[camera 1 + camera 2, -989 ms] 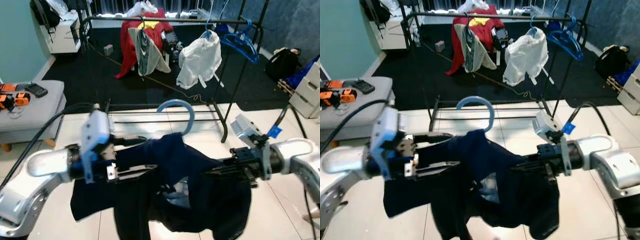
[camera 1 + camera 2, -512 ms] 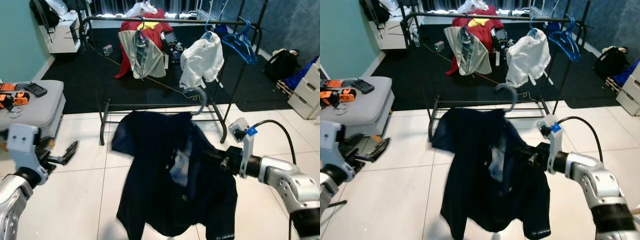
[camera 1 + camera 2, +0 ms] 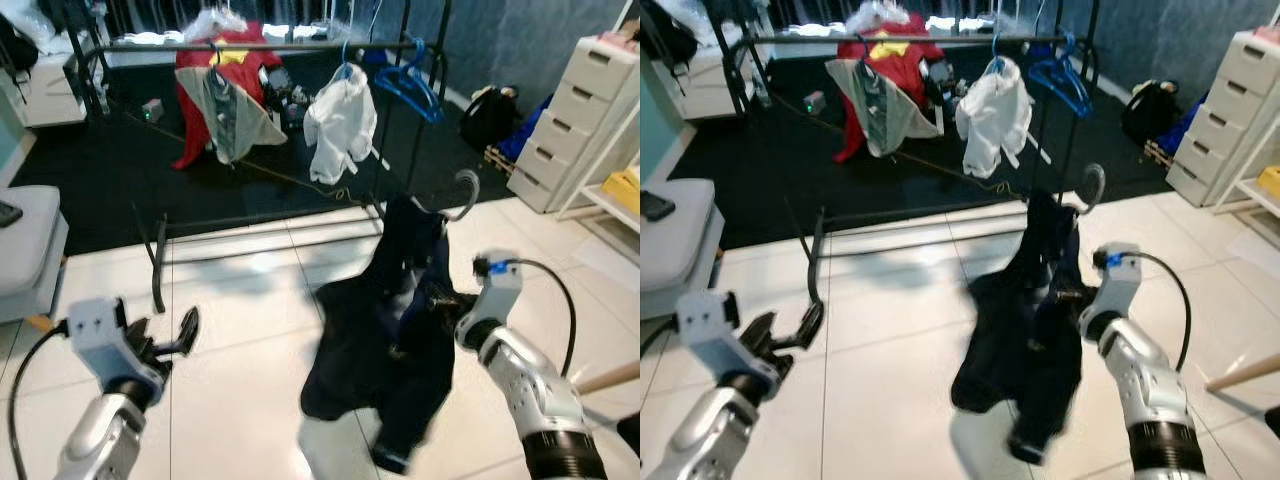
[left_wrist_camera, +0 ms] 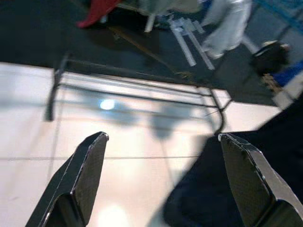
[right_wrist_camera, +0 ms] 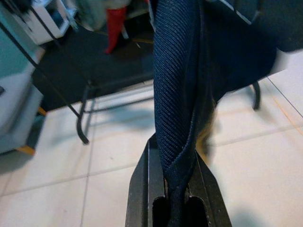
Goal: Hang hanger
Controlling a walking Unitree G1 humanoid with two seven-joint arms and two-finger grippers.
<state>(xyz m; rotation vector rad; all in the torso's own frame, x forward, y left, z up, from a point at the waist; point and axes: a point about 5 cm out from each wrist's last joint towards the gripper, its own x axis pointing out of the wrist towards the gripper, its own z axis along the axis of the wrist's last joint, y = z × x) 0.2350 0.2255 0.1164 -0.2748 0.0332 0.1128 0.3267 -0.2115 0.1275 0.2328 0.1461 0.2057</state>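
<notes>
Over the white tiled floor (image 3: 250, 380), a dark navy garment (image 3: 395, 330) on a grey hook-topped hanger (image 3: 466, 190) is held up by the right gripper (image 5: 176, 189), fingers pinched tight on a fold of the fabric. It's kept well short of the black metal clothes rail (image 3: 250, 46), where a white shirt (image 3: 340, 120) and blue hangers (image 3: 405, 85) are hung. The left gripper (image 4: 165, 175) is kept low with jaws spread wide, nothing in them

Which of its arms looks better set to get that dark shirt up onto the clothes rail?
Right, probably. The right claw is shut on the dark shirt, whose hanger hook points up toward the rail. The left claw is open, low over the floor tiles, holding nothing.
</notes>
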